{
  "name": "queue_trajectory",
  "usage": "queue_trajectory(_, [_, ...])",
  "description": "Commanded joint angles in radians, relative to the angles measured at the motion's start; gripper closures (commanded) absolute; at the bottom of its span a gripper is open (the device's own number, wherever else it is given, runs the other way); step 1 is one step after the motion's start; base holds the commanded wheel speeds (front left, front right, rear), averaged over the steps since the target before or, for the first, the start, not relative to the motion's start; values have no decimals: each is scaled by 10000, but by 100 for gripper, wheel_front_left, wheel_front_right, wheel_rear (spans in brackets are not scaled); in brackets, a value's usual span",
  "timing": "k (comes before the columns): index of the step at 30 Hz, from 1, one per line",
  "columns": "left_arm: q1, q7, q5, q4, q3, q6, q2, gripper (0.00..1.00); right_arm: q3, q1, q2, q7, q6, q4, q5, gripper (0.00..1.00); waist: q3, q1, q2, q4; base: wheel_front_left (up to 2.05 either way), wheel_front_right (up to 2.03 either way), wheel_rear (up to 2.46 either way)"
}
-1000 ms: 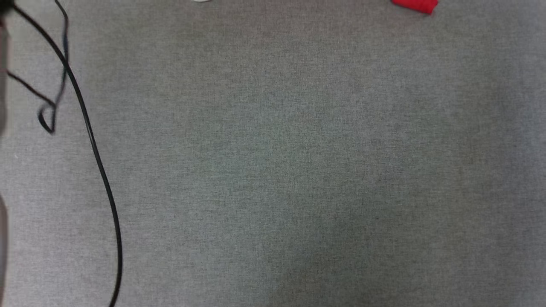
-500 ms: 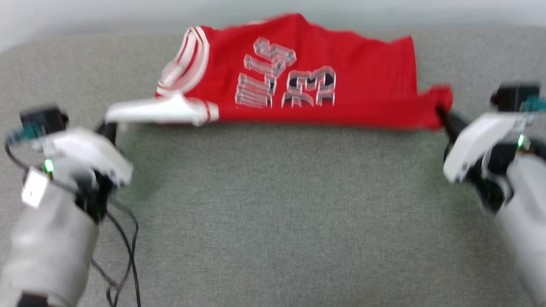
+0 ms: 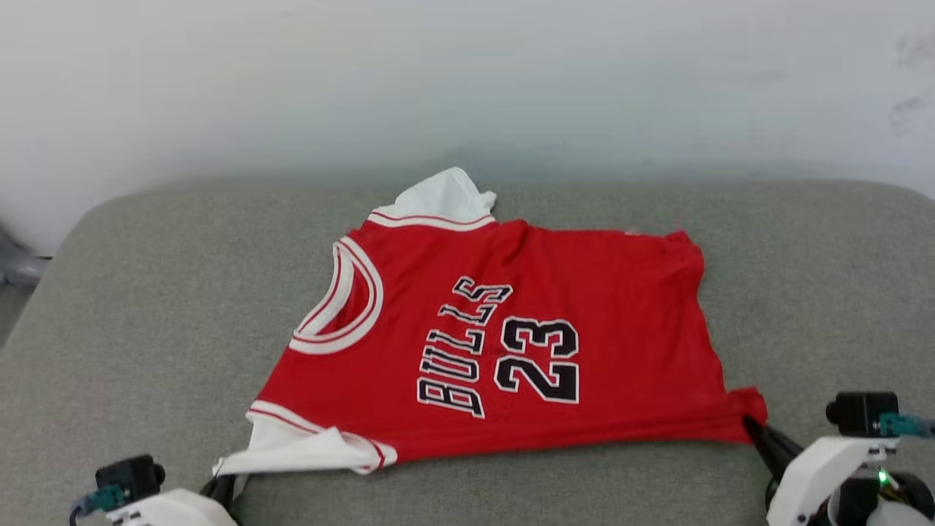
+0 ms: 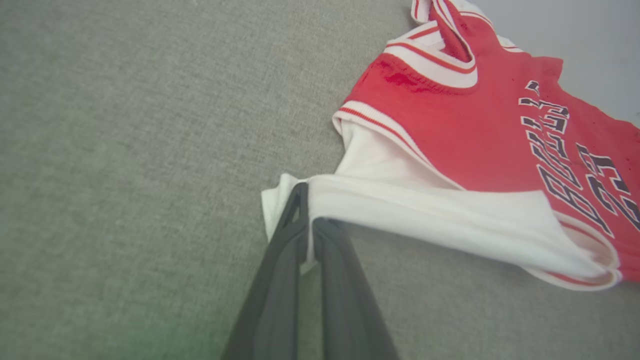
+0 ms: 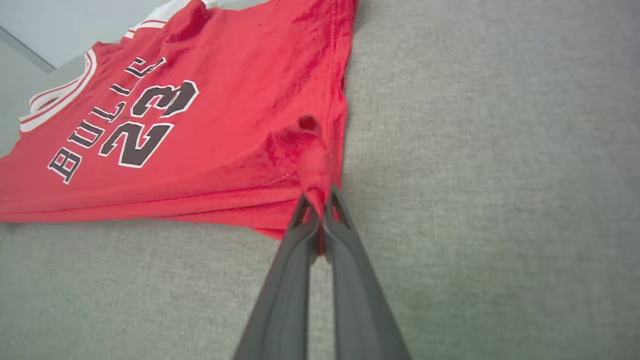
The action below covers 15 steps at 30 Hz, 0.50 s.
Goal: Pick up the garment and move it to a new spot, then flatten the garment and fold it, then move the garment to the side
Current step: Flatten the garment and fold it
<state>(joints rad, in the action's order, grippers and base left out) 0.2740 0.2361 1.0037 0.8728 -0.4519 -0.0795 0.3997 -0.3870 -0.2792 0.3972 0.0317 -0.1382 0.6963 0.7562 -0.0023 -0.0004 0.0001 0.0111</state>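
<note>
One shirt (image 3: 511,329) lies front up on the grey fabric surface (image 3: 146,307), roughly in the middle of it, with the collar (image 3: 343,299) toward the robot's left and the hem toward its right. It is red and carries one word, BULLS, and one number, 23, so five letters and two digits. It has two white sleeves with thin red stripes. The far sleeve (image 3: 444,196) pokes out at the edge nearest the pale wall (image 3: 467,88). The near sleeve (image 3: 307,449) is drawn out toward the left hand (image 3: 225,478).

Two hands show at the bottom of the head view, one at each near corner of the shirt, and both are closed on cloth. The left hand pinches the white edge of the near sleeve. The right hand (image 3: 751,425) pinches the near corner of the hem. The shirt's near edge runs in a fairly straight line between them.

The head view gives the whole outline and both sleeves. The left wrist view adds the grip itself: the two dark fingers (image 4: 280,280) meet on a fold of white sleeve, which stretches away from the left hand (image 4: 307,215) toward the red body (the cloth looks raised just off the surface there). The right wrist view shows the red corner bunched into a small pucker where the right hand (image 5: 317,202) clamps it, with bare grey fabric on the other side.
</note>
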Motion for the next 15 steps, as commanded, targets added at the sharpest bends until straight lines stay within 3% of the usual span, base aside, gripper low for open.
queue_trajectory(1, [-280,30,91,46,178,265,420,100,251,270,420,92,136,51,-57,100,-361,4,-1,44,0,0,0])
queue_trajectory(6, [-2114,-166,357,-1843,363,1202,739,100,857,1795,345,-60,139,-715,-410,100,-667,4,-1,106,0,0,0])
queue_trajectory(15, [-4839,-1232,746,-6190,453,3226,1526,100,2679,4403,-391,-845,138,-2396,-1522,100,-796,4,-1,260,0,0,0])
